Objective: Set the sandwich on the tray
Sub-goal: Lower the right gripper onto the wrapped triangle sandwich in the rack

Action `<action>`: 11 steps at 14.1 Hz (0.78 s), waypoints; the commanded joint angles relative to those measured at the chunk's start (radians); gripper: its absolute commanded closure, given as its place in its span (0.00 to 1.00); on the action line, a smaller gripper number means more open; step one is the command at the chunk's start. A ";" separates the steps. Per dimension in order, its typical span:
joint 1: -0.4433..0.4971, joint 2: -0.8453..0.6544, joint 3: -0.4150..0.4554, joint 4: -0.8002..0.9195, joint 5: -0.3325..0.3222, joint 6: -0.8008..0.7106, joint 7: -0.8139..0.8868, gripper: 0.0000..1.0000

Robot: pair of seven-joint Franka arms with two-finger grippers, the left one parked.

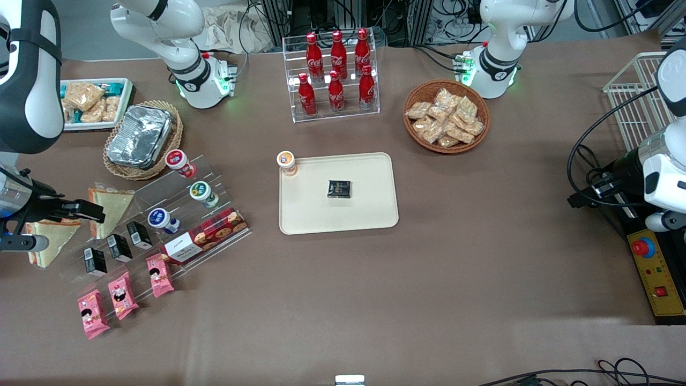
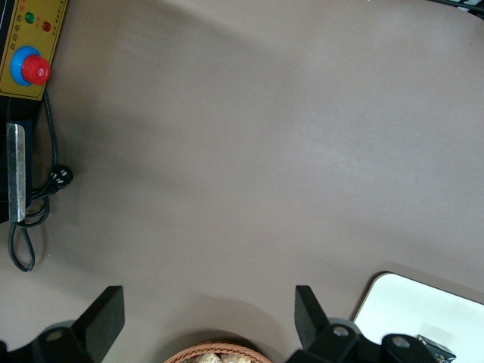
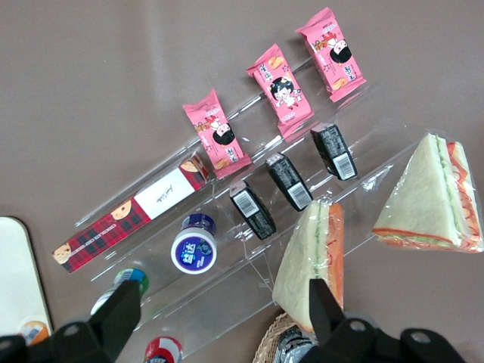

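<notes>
Black two-finger gripper (image 3: pixel 223 310) of the right arm: jaws spread wide, nothing held. It hangs above the clear acrylic stand (image 1: pixel 214 185) at the working arm's end of the table, and one fingertip (image 3: pixel 321 299) is over the wrapped edge of the sandwich (image 3: pixel 314 257); it does not touch.

Clock bearings are read in the front view.

- Sandwich: triangular white-bread wedge in clear wrap, lying on the stand, off the tray (image 1: pixel 343 217) and well apart from it, at about nine o'clock of it.
- Second sandwich (image 3: pixel 431 197): alike, at about eight o'clock of the first, partly under the arm.
- Black cartons (image 3: pixel 287 181): three in a row on the stand, beside the sandwiches, toward four o'clock of the first.
- Pink snack packets (image 3: pixel 281 89): three in a row, on the lowest step, nearest the front camera.
- Tartan biscuit box (image 3: pixel 128 223): long and flat, on the stand, between the cartons and the tray.
- Blue-lidded cup (image 3: pixel 193 246): upright, one step above the box.
- Foil containers (image 1: pixel 139 135): stacked in a wicker basket, at twelve o'clock of the stand.
- Tray: cream, mid-table. It holds a small black packet (image 1: pixel 339 188) near its middle and an orange-lidded cup (image 1: pixel 287 162) at its ten-o'clock corner.
- Red cola bottles (image 1: pixel 336 69): six in a clear rack, at twelve o'clock of the tray.
- Snack basket (image 1: pixel 446 115): wicker, at two o'clock of the tray.
</notes>
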 commanded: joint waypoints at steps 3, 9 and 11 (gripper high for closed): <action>-0.004 -0.003 0.000 0.002 -0.020 0.005 -0.009 0.01; -0.010 -0.038 -0.036 0.000 -0.026 -0.003 -0.064 0.01; -0.018 -0.036 -0.075 0.002 -0.015 0.005 -0.053 0.01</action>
